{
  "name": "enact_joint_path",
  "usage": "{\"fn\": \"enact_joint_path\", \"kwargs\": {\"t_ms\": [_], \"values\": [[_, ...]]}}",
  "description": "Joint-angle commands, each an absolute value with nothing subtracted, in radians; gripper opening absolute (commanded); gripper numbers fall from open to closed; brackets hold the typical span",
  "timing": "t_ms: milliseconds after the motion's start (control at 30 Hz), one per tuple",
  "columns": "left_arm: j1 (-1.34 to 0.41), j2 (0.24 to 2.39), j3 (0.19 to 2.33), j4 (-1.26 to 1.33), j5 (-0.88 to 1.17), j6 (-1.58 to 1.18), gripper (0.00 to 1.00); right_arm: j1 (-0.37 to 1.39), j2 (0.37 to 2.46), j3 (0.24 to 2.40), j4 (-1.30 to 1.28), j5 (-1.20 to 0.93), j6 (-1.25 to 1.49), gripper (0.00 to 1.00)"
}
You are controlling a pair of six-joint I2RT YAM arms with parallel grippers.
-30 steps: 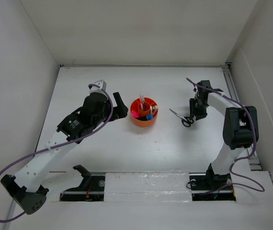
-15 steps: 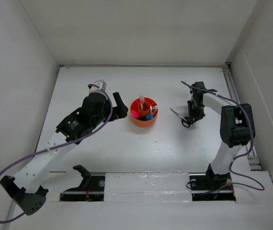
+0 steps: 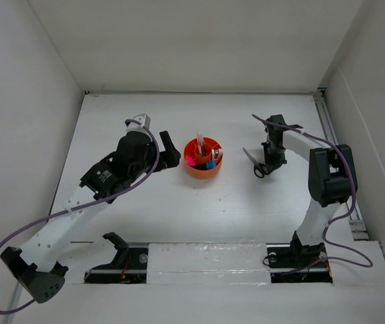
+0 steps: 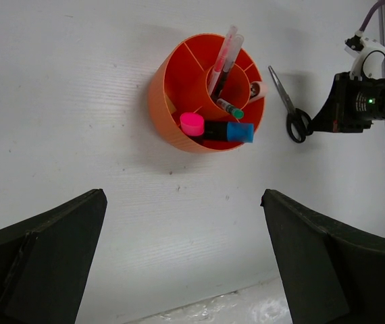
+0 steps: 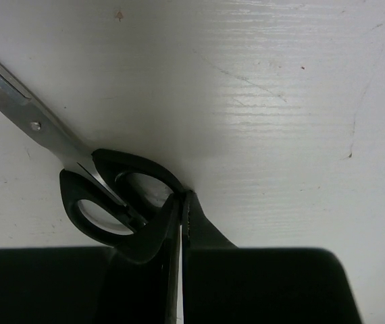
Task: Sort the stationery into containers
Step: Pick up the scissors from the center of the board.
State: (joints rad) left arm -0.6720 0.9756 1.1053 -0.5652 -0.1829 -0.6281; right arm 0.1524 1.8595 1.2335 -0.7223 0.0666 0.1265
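Note:
The black-handled scissors point(image 3: 256, 165) point(image 5: 111, 196) are right of the orange organiser point(image 3: 203, 163) point(image 4: 167, 88). My right gripper point(image 3: 268, 160) point(image 5: 184, 194) is shut, pinching the rim of one handle loop between its fingertips; the blades point up and left. The organiser holds markers with a pink cap point(image 4: 192, 123) and a blue cap point(image 4: 240, 132), a pink pen point(image 4: 225, 50) in the central cup, and a small pink-white piece point(image 4: 257, 89). My left gripper point(image 3: 169, 150) point(image 4: 182, 194) hangs open just left of the organiser, with nothing between its fingers.
White walls close in the table on the left, back and right. A metal rail point(image 3: 329, 121) runs along the table's right edge, behind the right arm. Both arm bases sit at the near edge.
My right gripper closed on the scissors' handle. The left arm has not moved.

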Motion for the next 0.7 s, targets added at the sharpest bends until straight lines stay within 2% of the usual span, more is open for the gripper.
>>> {"fn": "enact_joint_path", "kwargs": {"t_ms": [0, 233, 367, 533, 667], "values": [[-0.669, 0.956, 1.098, -0.529, -0.176, -0.614, 1.00, 0.169, 1.870, 1.224, -0.735, 0.026, 0.170, 0.00], [-0.669, 0.986, 1.150, -0.529, -0.157, -0.601, 1.00, 0.181, 1.723, 1.354, -0.753, 0.118, 0.302, 0.00], [-0.669, 1.046, 1.259, -0.496, -0.132, -0.581, 1.00, 0.225, 1.655, 1.443, -0.775, 0.201, 0.374, 0.00], [-0.669, 1.152, 1.405, -0.456, -0.020, -0.581, 1.00, 0.274, 1.557, 1.465, -0.762, 0.267, 0.437, 0.00], [-0.669, 1.241, 1.505, -0.399, 0.049, -0.581, 1.00, 0.316, 1.468, 1.445, -0.698, 0.215, 0.472, 0.00]]}}
